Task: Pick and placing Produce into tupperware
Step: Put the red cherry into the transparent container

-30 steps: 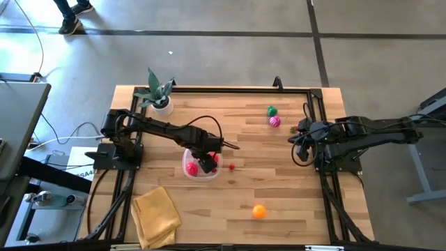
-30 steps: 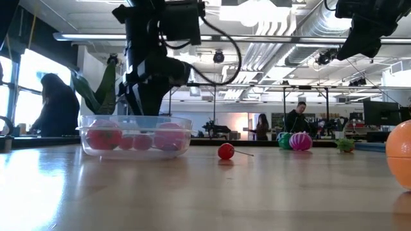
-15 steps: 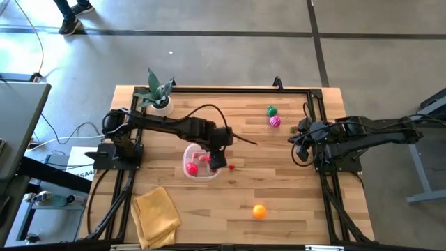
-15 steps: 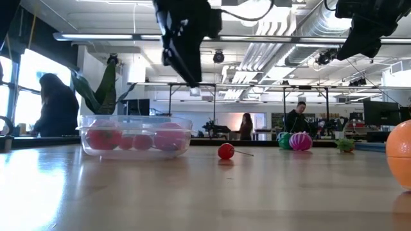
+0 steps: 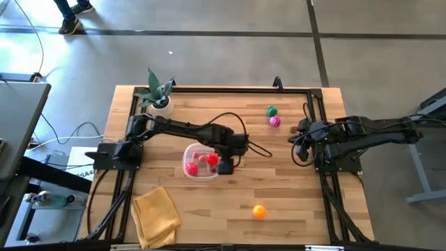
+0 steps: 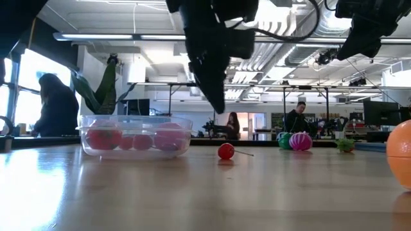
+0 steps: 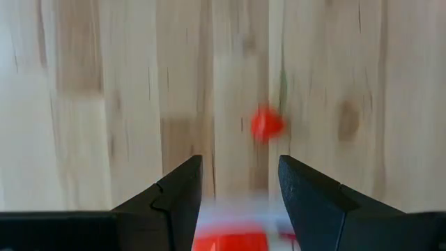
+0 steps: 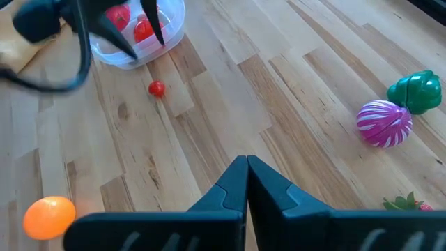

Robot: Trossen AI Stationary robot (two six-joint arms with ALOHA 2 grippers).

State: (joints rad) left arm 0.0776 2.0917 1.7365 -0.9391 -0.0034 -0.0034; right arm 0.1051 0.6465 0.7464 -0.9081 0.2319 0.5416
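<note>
The clear round tub [image 5: 200, 162] stands on the table and holds several red and pink toy fruits [image 6: 106, 138]. My left gripper [image 5: 228, 166] hangs open just past the tub's right rim, fingers pointing down [image 6: 217, 102], above a small red fruit with a stem [image 6: 225, 151]. In the left wrist view that fruit [image 7: 266, 124] lies on the wood beyond the open fingers [image 7: 240, 164]. A green piece [image 5: 271, 111], a magenta piece [image 5: 275, 122] and an orange ball [image 5: 259, 211] rest on the table. My right gripper [image 5: 301, 144] waits shut near the right edge [image 8: 245, 167].
A potted plant [image 5: 157, 94] stands at the far left corner and a folded yellow cloth [image 5: 157, 216] lies at the near left. A black frame [image 5: 223, 89] runs along the table's edges. Bare wood lies between the tub and the orange ball. People stand in the room behind.
My left gripper has swung from above the tub toward the table's right, past the tub's right rim, and now hangs over the small red fruit. The fruits in the tub and on the table have stayed where they were.
</note>
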